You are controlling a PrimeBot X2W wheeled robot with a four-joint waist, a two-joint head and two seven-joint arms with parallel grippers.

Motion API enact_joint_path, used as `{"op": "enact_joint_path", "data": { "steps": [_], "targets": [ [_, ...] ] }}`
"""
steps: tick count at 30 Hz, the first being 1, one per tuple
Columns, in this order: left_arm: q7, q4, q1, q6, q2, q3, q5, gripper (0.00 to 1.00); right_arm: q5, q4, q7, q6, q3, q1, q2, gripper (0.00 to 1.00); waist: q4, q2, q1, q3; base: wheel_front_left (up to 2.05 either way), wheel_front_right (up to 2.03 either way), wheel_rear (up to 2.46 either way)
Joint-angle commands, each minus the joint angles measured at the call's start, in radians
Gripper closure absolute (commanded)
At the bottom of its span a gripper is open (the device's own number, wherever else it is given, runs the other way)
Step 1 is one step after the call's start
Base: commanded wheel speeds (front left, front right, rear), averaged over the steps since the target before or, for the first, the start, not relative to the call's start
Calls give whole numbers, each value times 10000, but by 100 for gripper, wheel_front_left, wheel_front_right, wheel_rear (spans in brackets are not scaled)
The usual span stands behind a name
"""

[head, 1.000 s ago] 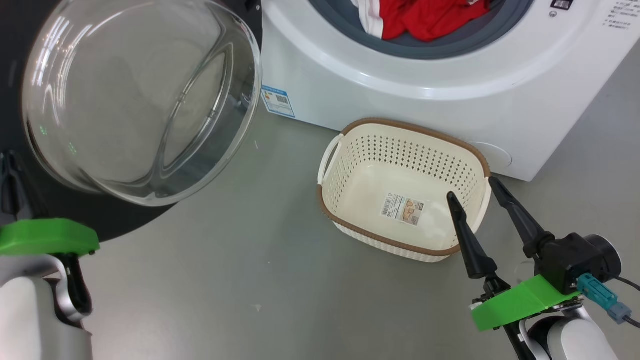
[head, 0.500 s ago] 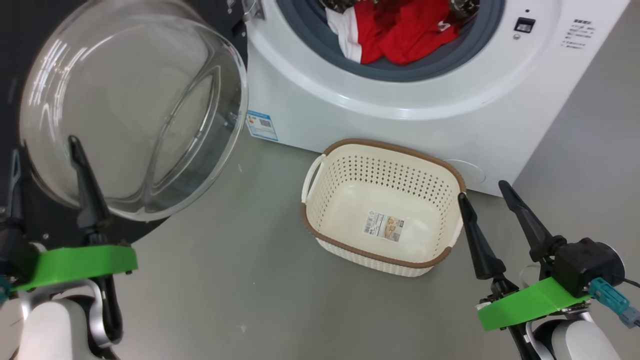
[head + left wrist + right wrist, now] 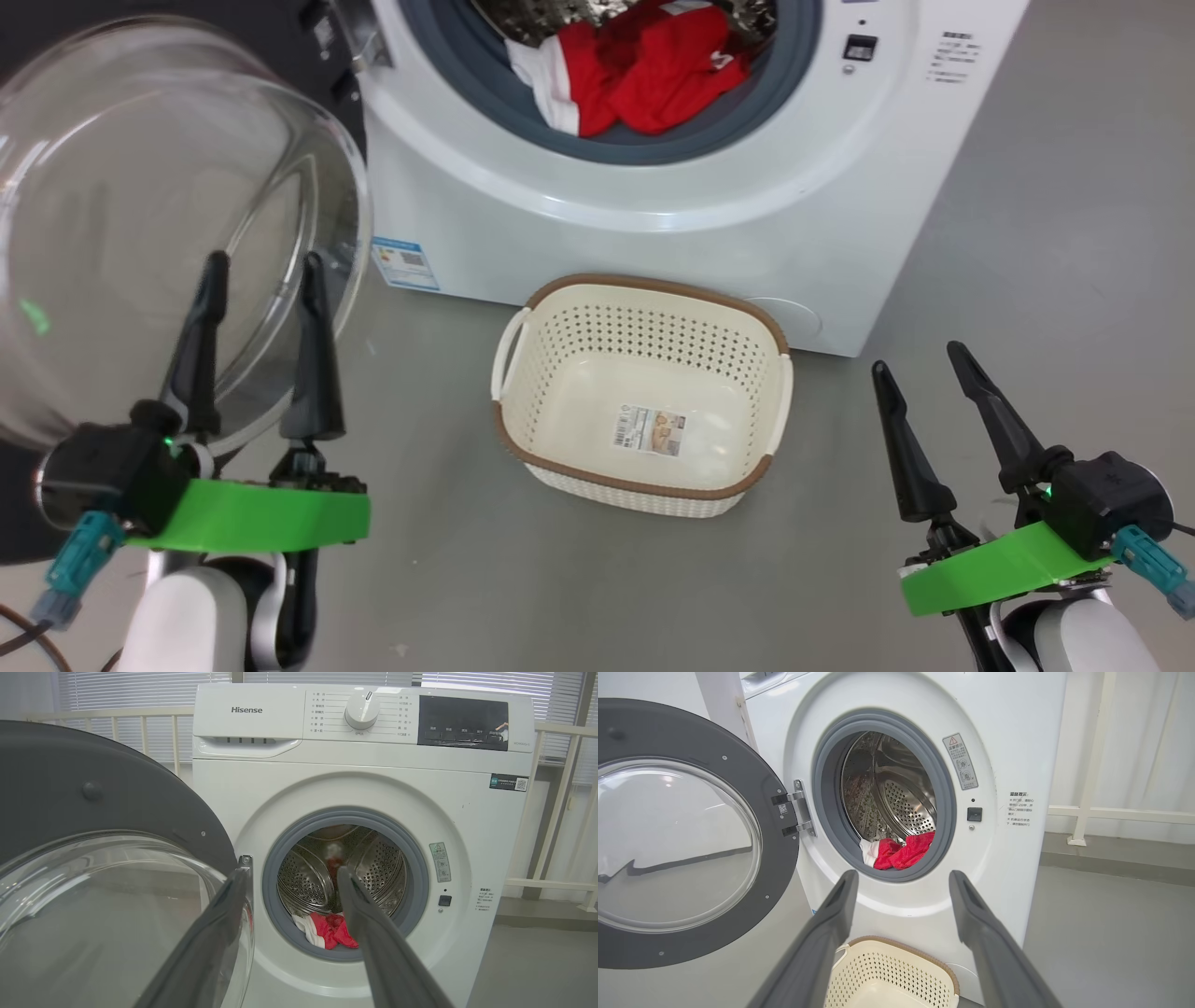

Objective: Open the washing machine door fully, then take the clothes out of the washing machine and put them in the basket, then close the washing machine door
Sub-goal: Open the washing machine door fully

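Observation:
The washing machine door (image 3: 140, 215) stands swung wide open at the left, its clear glass bowl bulging toward me. The white washing machine (image 3: 653, 243) shows its open drum, with the red and white clothes (image 3: 644, 65) lying at the drum's front lip. The cream basket (image 3: 644, 285) sits on the floor just before the machine with nothing in it. My left gripper (image 3: 264, 266) is open and holds nothing, its fingers up in front of the glass bowl. My right gripper (image 3: 917, 362) is open too, to the right of the basket. The wrist views show the clothes (image 3: 327, 931) (image 3: 901, 851) low in the drum.
Grey floor (image 3: 1074, 233) runs around the machine, with open room to its right. A white railing (image 3: 551, 812) and window blinds stand behind the machine. The door's black rim (image 3: 691, 947) hangs on its hinge left of the drum opening.
The head camera has turned, sliding the scene left and down. My left gripper has opened and risen into view in front of the glass bowl. The right gripper stays open.

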Motion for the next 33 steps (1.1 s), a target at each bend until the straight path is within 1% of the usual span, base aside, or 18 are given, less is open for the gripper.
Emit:
{"op": "enact_joint_path", "data": {
  "steps": [1, 8, 14, 22, 33],
  "targets": [
    [39, -244, 25, -83, 168, 208, -30, 0, 30, -206, -154, 63, 157, -223, 26, 0, -348, 0, 0, -28, 0, 0, 0],
    [92, -30, 172, -334, 177, -223, -292, 0, 17, -39, -356, 63, -29, -239, 26, 0, -1060, 0, 0, -87, 0, 0, 0],
    [52, 10, 438, -348, 169, -537, -280, 0, 8, 32, -516, 63, -155, -282, 26, 0, -1625, 0, 0, -92, 0, 0, 0],
    [-17, 196, 977, -148, 157, -648, -402, 0, -63, 37, -672, 63, -267, -180, 26, 0, -2226, 0, 0, -309, 0, 0, 0],
    [-187, 351, 1750, 139, 221, -382, -646, 0, -299, -192, -739, 63, -435, 425, 26, 0, -2708, 0, 0, -869, 0, 0, 0]
  ]
}}
